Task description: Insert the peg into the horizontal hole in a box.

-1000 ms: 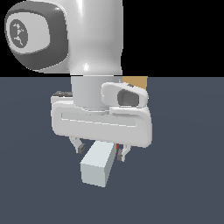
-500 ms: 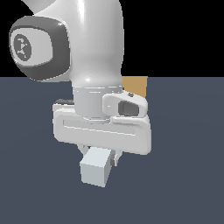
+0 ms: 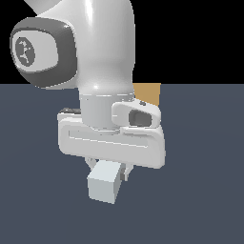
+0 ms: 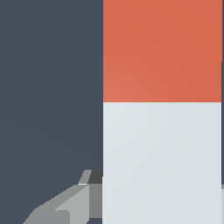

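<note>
The peg (image 3: 104, 183) lies on the dark floor with its pale grey-white end toward the exterior camera. In the wrist view, its pale part (image 4: 162, 162) and orange-red end (image 4: 162, 50) fill much of the frame. My gripper (image 3: 107, 169) is low over the peg, with one finger (image 3: 91, 163) on each side, pressed against the pale part. One finger (image 4: 85, 194) shows touching the peg's side in the wrist view. A corner of the tan box (image 3: 148, 93) shows behind the arm. Its hole is hidden.
The white arm and hand (image 3: 112, 138) block most of the exterior view's middle. The dark blue-grey floor (image 3: 205, 181) spreads on all sides.
The hand has come down over the peg and the fingers have drawn in from wide apart to against its sides. The peg has not moved.
</note>
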Robot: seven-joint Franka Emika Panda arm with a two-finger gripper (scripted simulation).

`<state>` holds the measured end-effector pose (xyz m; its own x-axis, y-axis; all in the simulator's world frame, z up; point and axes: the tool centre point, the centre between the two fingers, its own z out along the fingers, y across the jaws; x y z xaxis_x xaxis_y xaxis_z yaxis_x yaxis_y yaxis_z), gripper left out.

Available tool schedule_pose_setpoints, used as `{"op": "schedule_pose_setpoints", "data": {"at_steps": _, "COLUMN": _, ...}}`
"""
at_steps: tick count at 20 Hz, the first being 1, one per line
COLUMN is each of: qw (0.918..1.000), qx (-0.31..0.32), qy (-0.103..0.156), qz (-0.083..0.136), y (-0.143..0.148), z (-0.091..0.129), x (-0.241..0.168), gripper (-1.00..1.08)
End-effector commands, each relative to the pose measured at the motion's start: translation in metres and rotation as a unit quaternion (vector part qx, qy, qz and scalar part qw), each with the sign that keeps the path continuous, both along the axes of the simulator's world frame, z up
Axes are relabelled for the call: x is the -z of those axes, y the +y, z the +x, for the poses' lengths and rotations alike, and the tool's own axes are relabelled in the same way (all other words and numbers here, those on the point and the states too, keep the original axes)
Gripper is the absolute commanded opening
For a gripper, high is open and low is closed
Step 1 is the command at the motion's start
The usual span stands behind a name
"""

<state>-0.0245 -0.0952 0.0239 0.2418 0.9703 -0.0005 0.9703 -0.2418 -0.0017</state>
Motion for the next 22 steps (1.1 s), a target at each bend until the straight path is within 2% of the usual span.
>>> {"op": "schedule_pose_setpoints", "data": {"at_steps": 1, "qw": 1.0000, "qx": -0.004, "qy": -0.001, "qz": 0.000, "y": 0.003, "z": 0.003, "x": -0.004, "gripper": -1.00}}
{"op": "schedule_pose_setpoints", "data": {"at_steps": 7, "qw": 0.9996, "qx": -0.029, "qy": -0.001, "qz": -0.001, "y": 0.018, "z": 0.019, "x": -0.023, "gripper": -1.00}}
{"op": "schedule_pose_setpoints", "data": {"at_steps": 16, "qw": 0.9952, "qx": -0.098, "qy": -0.001, "qz": -0.001, "y": 0.063, "z": 0.058, "x": -0.076, "gripper": -1.00}}
{"op": "schedule_pose_setpoints", "data": {"at_steps": 22, "qw": 0.9920, "qx": -0.126, "qy": -0.001, "qz": 0.000, "y": 0.084, "z": 0.073, "x": -0.097, "gripper": -1.00}}
